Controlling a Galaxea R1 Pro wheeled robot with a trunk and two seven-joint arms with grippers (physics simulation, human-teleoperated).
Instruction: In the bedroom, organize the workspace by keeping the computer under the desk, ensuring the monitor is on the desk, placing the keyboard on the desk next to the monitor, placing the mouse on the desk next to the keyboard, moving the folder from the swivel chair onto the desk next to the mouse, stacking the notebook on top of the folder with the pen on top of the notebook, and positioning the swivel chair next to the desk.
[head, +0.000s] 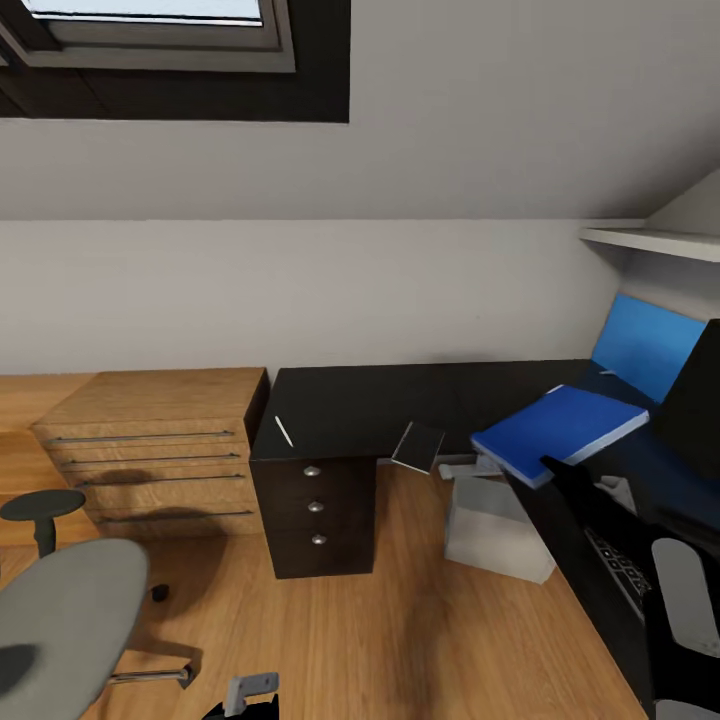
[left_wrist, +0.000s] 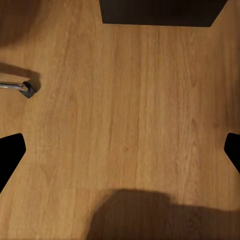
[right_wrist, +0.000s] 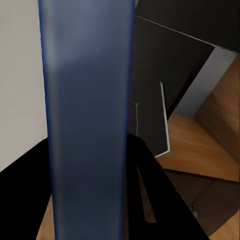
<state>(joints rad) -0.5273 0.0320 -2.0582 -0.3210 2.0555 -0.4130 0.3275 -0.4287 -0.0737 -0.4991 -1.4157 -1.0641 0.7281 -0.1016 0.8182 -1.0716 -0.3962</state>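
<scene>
Folder in right pincer, raised over the bench's right wing.

Folder (head: 560, 428) blue, tilted, held off the bench (head: 350, 405); right pincer (right_wrist: 90, 165) pinches it by the near edge, black fingers (right_wrist: 25, 190) either side, the grip itself blurred in the right wrist view. Notebook (head: 419, 446) overhangs the bench's front edge; pen (head: 284, 431) lies near the left corner above the drawers (head: 315, 506). Computer (head: 494, 528) on the floor under the bench, partly hidden. Keyboard (head: 620, 560) only a dark strip, cut off. Monitor (head: 695, 395) mostly out of frame. Chair (head: 60, 610) low left, cropped. Left pincer (left_wrist: 120, 150) spread over bare floor (left_wrist: 130, 100), holding nothing, only the tips showing.
</scene>
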